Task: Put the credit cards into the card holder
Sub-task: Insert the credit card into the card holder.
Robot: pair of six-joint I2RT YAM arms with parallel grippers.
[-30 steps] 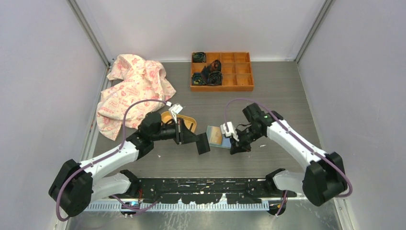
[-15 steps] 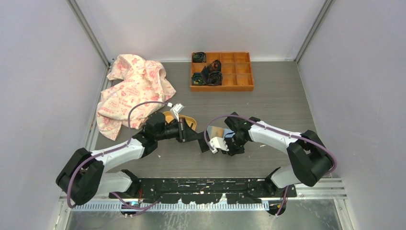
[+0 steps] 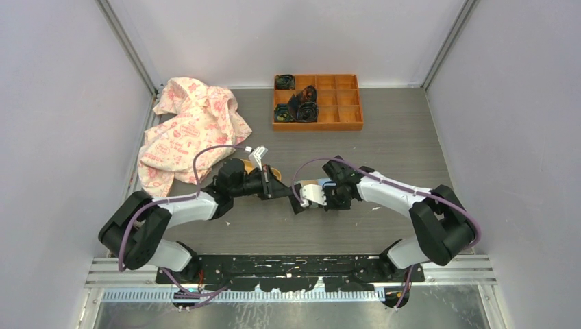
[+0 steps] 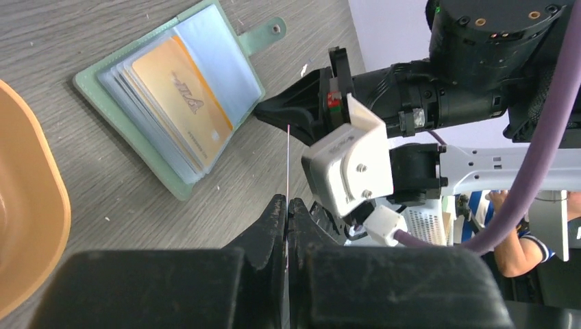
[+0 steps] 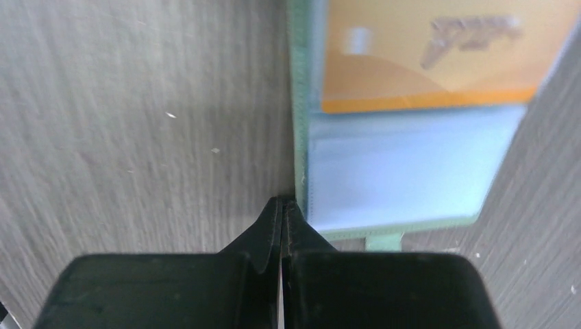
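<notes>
Grey wood-grain tabletop (image 3: pixel 384 144) carries everything. Left gripper (image 4: pixel 288 205) is clamped on a thin black plastic card (image 4: pixel 288 157), upright and edge-on, just beside the mint-green folding card holder (image 4: pixel 164 103), which lies open. Right gripper (image 5: pixel 282 205), jaws pressed together, touches the holder's border. If misaligned, the card would likely skid across the clear sleeves (image 4: pixel 219 62) or shove the holder aside. The left wrist and overhead views show the card; overhead, the grippers largely hide the holder.
</notes>
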